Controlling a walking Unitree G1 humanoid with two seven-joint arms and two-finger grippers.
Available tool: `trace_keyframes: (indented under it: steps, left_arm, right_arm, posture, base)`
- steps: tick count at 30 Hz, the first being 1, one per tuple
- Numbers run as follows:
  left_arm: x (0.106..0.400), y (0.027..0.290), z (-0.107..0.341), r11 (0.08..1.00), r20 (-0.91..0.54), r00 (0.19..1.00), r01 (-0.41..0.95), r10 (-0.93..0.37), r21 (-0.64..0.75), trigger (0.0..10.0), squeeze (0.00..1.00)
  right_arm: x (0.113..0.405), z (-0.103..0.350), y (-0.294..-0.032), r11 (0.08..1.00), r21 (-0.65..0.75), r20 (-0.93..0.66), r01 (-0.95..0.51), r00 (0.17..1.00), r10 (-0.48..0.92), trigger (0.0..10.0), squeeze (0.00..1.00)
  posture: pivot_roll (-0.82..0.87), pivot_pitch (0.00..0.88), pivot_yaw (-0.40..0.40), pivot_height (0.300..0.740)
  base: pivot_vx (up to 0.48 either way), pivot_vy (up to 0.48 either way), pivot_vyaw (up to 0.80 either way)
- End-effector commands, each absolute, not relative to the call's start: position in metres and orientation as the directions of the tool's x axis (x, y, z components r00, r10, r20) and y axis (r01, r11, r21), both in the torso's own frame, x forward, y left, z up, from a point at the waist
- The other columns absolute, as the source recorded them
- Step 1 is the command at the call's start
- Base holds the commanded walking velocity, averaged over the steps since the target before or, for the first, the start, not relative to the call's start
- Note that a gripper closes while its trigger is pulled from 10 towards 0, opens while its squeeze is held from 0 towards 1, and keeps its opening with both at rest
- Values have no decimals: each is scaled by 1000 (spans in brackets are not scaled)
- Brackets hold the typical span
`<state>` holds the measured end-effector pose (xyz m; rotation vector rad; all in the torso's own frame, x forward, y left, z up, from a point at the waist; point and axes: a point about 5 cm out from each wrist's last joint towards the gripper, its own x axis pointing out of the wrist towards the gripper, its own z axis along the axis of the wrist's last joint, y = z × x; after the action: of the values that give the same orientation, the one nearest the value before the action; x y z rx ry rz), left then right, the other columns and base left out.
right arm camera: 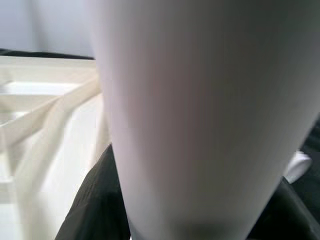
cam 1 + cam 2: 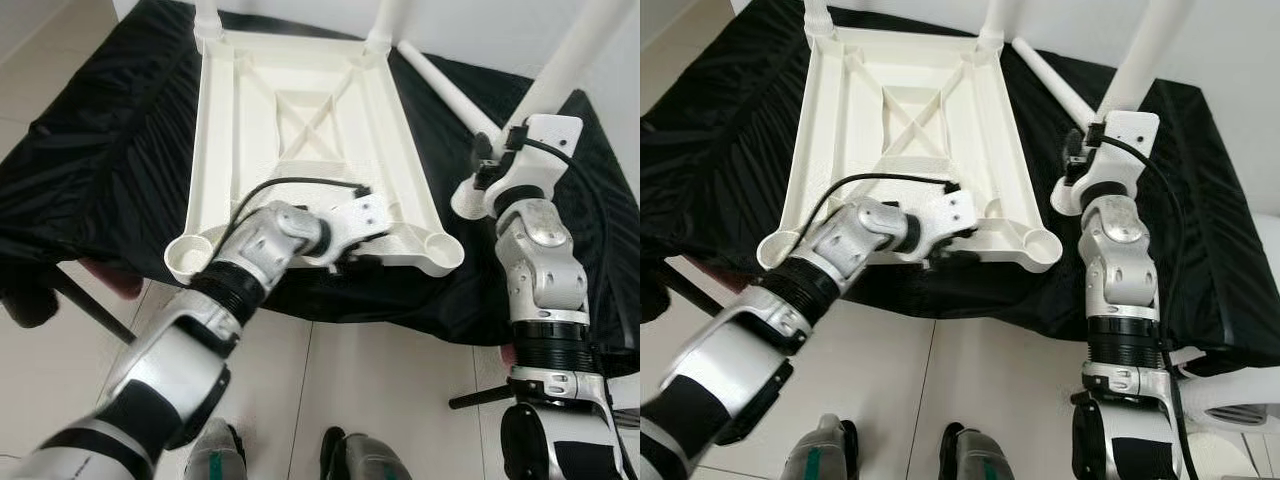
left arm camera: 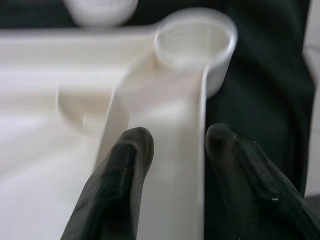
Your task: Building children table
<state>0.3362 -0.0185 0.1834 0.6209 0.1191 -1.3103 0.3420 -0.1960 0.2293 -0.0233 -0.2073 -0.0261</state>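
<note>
Two legs already stand in the upturned white tabletop (image 2: pixel 300 130) on my black-draped bench (image 2: pixel 90 170). My left gripper (image 3: pixel 175 145) has jaws open astride its near rim, beside an empty socket (image 3: pixel 195 42). My right gripper (image 2: pixel 490 165) has jaws clamped on a tilted leg (image 2: pixel 570 60); another leg (image 2: pixel 445 85) lies loose alongside.

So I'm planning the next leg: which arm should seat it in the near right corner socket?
Right. The right gripper holds a white plastic leg beside the empty corner socket; the left gripper is open astride the upturned white tabletop's near rim.
</note>
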Motion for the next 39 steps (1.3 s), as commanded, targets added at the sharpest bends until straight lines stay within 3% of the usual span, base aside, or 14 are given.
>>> trace_keyframes:
  steps: [1, 13, 22, 31, 39]
  left_arm:
    - [333, -24, 187, 146, -391, 289, 923, -874, 356, 10000, 0]
    - [314, -41, 174, 109, -427, 248, 940, -870, 323, 10000, 0]
    - [318, -41, 152, 213, -481, 375, 909, -793, 358, 10000, 0]
    - [321, -44, 189, 235, -369, 360, 909, -857, 343, 10000, 0]
    - [331, -40, 185, 280, -383, 420, 886, -823, 370, 10000, 0]
  right_arm:
    - [337, 231, -197, 1000, -8, 227, -1, 974, 3, 10000, 0]
    - [337, 229, -202, 1000, -28, 218, 2, 976, 4, 10000, 0]
    - [334, 238, -203, 1000, -21, 259, -14, 966, 19, 10000, 0]
    - [334, 237, -205, 1000, -25, 258, -13, 966, 19, 10000, 0]
    - [334, 239, -204, 1000, -25, 263, -14, 964, 20, 10000, 0]
  posture:
    - [56, 99, -110, 740]
    - [53, 90, -105, 740]
    - [46, 87, -97, 740]
    - [50, 98, -100, 740]
    - [50, 102, -95, 740]
  base:
    - [0, 0, 0]
    - [0, 0, 0]
    - [0, 0, 0]
    - [0, 0, 0]
    - [0, 0, 0]
